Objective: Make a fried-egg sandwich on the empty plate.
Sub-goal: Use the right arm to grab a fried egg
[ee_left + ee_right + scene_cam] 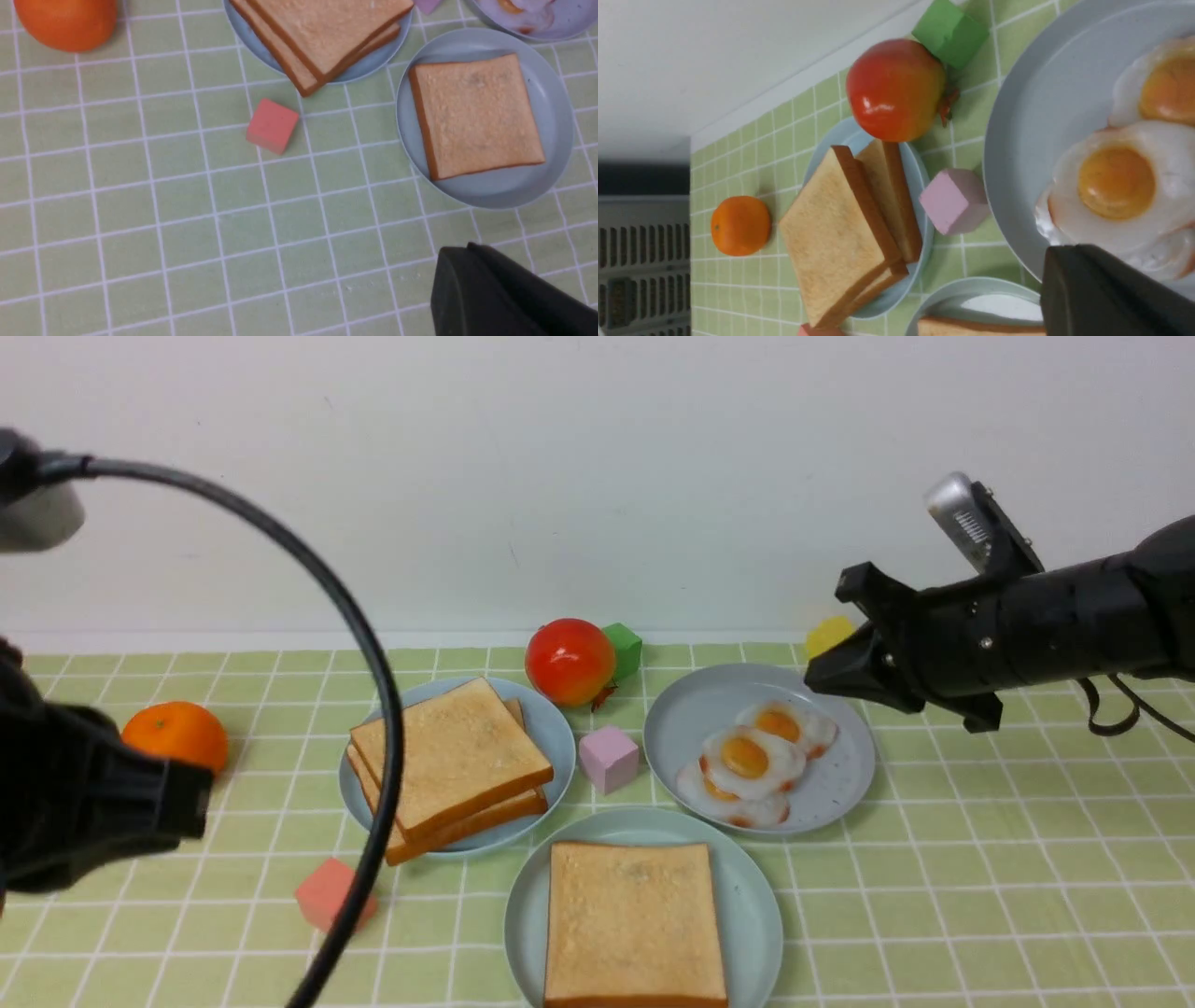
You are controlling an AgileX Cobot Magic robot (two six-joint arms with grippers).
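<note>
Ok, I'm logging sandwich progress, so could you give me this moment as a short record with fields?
near plate: one toast slice lying flat, no egg yet
toast stack: on the left back plate
eggs: three, overlapping, on the right back plate
left gripper: shut, high at the left
right gripper: by that plate's far right rim, nothing seen in it; open or shut unclear
</note>
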